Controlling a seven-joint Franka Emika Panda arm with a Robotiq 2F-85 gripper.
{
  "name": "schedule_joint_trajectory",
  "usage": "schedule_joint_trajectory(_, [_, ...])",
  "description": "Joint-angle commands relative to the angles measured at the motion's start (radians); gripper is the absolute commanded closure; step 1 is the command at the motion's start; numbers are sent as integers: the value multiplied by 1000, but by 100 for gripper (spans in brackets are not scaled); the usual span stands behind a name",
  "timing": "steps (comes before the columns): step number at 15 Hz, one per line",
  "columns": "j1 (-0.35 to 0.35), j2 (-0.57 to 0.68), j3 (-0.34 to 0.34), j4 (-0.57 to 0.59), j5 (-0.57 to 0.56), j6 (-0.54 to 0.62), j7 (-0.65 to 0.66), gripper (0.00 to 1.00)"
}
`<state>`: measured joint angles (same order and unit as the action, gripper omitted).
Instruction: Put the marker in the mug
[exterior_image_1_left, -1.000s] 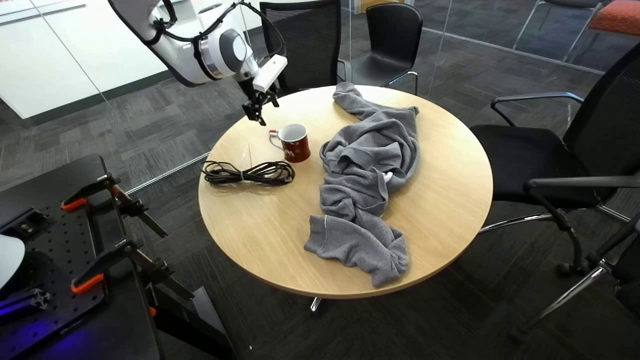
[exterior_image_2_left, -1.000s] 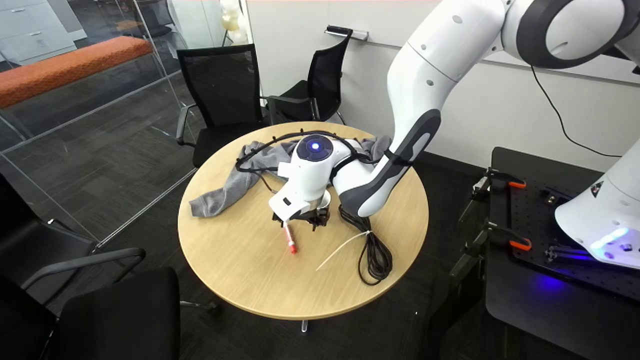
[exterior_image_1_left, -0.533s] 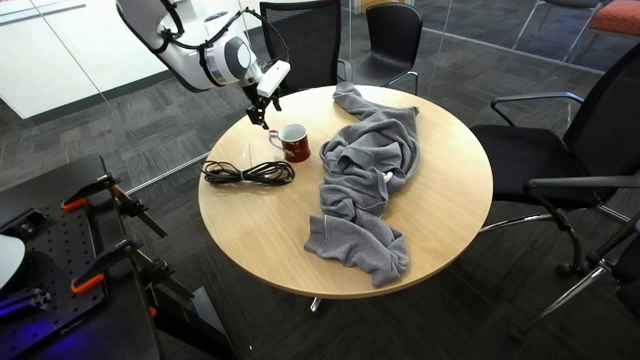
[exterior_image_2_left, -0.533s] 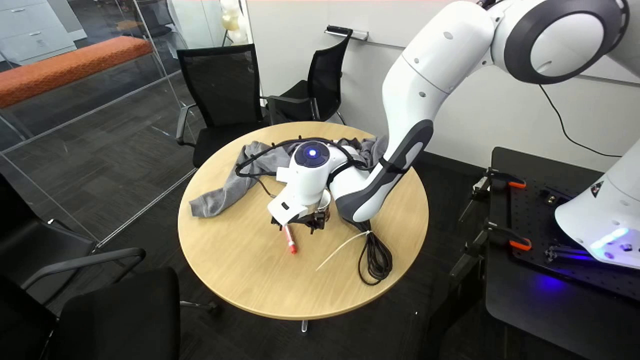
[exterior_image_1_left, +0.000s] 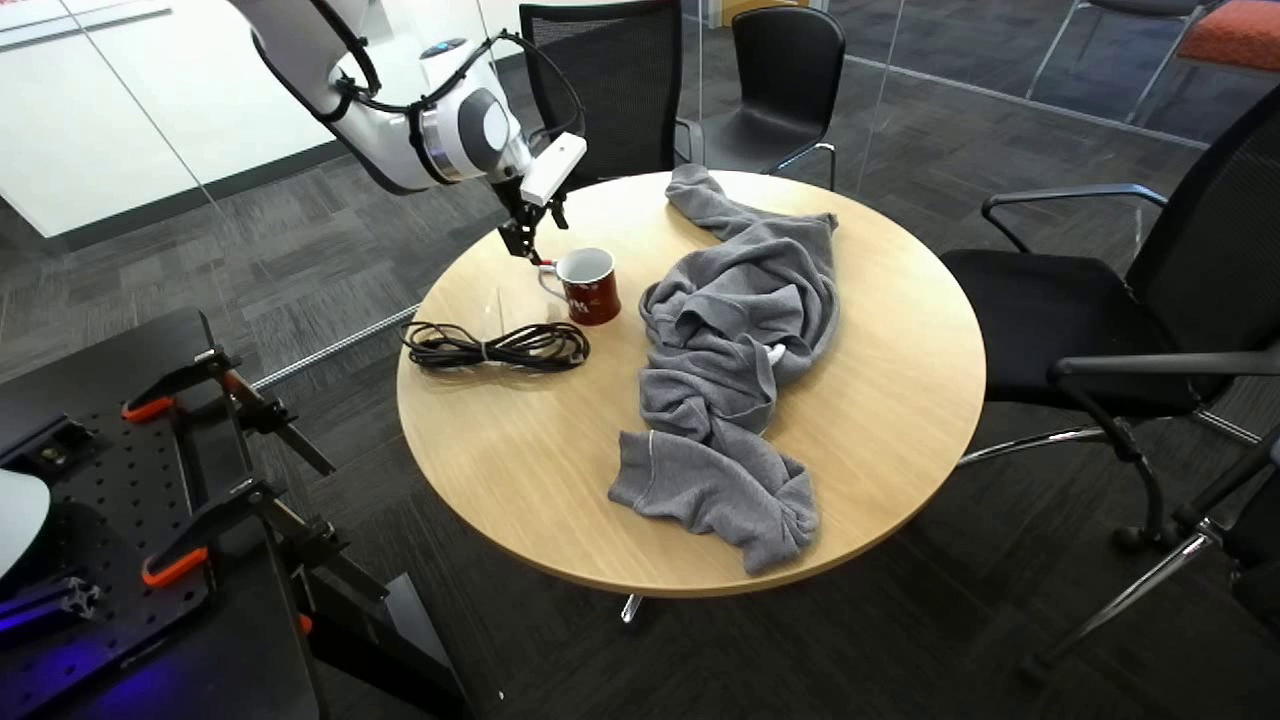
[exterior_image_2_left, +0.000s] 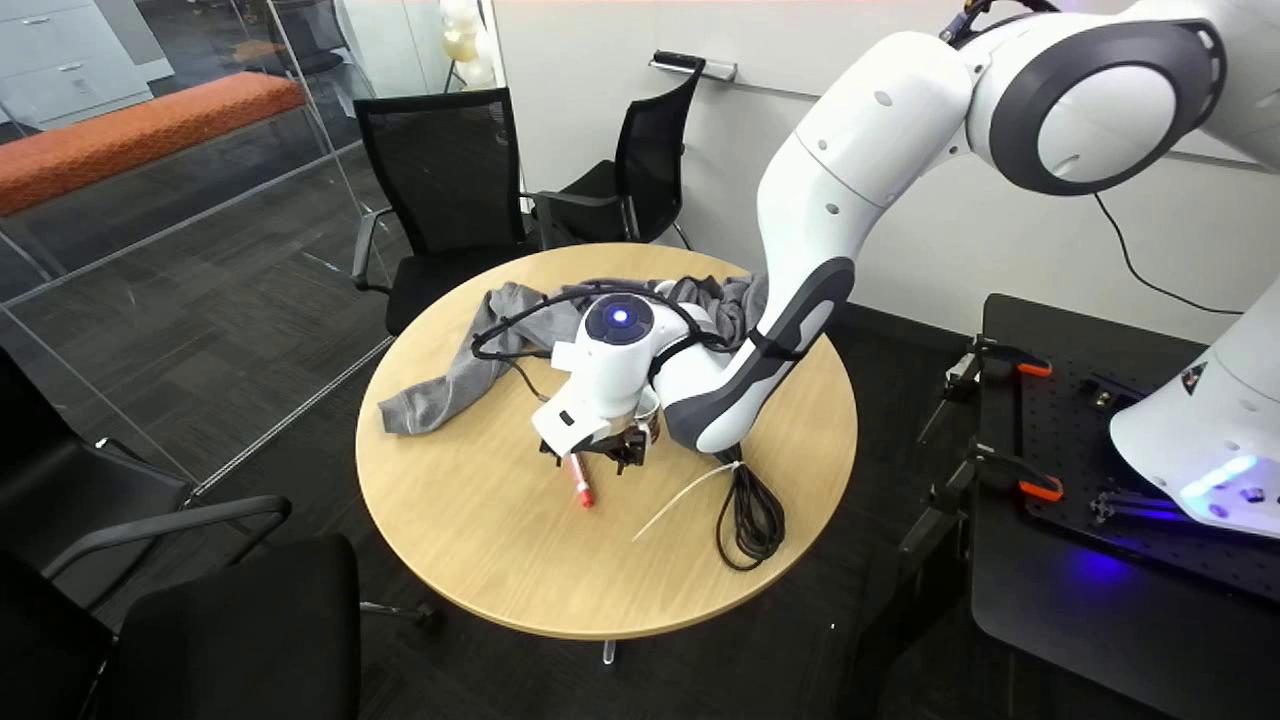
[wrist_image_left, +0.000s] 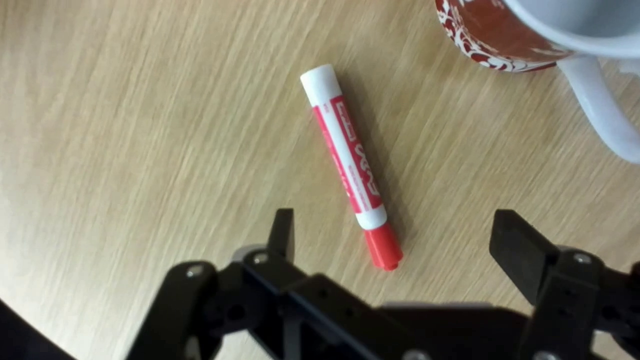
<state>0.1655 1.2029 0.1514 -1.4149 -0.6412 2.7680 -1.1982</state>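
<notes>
Marker (wrist_image_left: 349, 160): white and red, red cap, lying flat on the round table (exterior_image_1_left: 900, 320), near the mug (wrist_image_left: 505, 37) but apart from it, white end closer to the mug than the cap is. Gripper (wrist_image_left: 397, 235) beside the mug too, jaws spread wide, hold of nothing; in the wrist view the fingers stand either side of the marker's cap end (height over the table, can't tell). Mug upright, dark red outside with white pattern, paler inside, handle showing; partly hidden behind the arm (exterior_image_2_left: 820, 210) in an exterior view. Black coiled cable (exterior_image_1_left: 512, 349) near the mug, bundled with a tie, pale tail sticking out. Grey cloth (exterior_image_1_left: 740, 320), crumpled, near the mug, on its opposite side from the cable. Further out, well apart from the mug: black bench (exterior_image_2_left: 1080, 610) with orange-tipped clamps (exterior_image_2_left: 1041, 488), black chairs (exterior_image_1_left: 1040, 330)
</notes>
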Motion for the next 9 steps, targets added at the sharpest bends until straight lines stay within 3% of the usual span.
schedule_joint_trajectory(1, [-3,41,10,59,36,-16,-54,0])
schedule_joint_trajectory(9, [-4,81,18,109,89,-40,-102,0])
